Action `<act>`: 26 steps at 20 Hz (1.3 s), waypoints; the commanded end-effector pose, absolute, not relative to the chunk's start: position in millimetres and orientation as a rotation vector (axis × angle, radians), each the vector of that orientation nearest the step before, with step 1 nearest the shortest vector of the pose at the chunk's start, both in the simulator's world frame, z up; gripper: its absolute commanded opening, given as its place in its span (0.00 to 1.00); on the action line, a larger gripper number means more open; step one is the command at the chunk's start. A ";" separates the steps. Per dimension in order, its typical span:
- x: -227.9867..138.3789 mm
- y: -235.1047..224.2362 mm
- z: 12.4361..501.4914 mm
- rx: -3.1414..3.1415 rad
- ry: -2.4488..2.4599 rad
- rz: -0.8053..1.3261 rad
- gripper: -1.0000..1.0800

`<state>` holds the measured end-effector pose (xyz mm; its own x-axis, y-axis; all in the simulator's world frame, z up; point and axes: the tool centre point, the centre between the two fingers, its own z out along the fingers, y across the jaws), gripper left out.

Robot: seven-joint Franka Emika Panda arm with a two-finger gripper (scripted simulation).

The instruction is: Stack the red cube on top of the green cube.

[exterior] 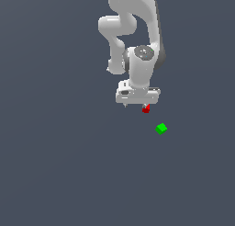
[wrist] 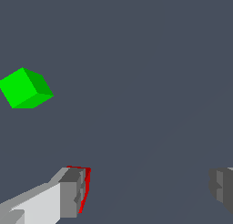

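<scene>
From the exterior view I see the white Franka arm (exterior: pixel 137 32) reaching down over a flat dark grey-blue floor (exterior: pixel 55 165), with its white gripper (exterior: pixel 137 105) pointing at the surface. Peeking out under the gripper body, toward the exterior view's right, is the tiny plain bright red cube (exterior: pixel 146 109); only part of it shows, the rest sits behind the hand. The tiny plain bright green cube (exterior: pixel 161 128) rests on the floor near it, lower in the frame and further to the exterior view's right, apart from the red one and not touching it.

That view hides the fingers, so I turn to the wrist view. There the jaws stand wide apart: one grey finger pad (wrist: pixel 73 193) on its white finger and the other pad (wrist: pixel 222 189) at the far edge of the picture, with bare floor (wrist: pixel 150 104) between them. The red cube (wrist: pixel 85 186) shows only as a thin red sliver at the inner face of the first pad, seemingly against it; the opposite pad is well clear of it. I cannot tell from this sliver how the cube sits or whether it is lifted. The green cube (wrist: pixel 25 89) lies off to one side of the gripper (wrist: pixel 148 191), outside the gap between the fingers, three of its faces showing.
</scene>
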<state>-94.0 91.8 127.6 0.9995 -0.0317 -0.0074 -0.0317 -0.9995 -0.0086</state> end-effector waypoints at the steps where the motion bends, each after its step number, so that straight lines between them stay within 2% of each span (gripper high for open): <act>1: -110.0 108.0 116.7 -3.133 0.079 0.009 0.96; 12: -155.7 163.4 80.4 -3.134 0.175 0.002 0.96; 26: -166.0 179.0 68.2 -3.135 0.198 0.001 0.96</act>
<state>-165.8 179.1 69.6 0.9921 -0.1254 -0.0003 -0.1254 -0.9921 -0.0006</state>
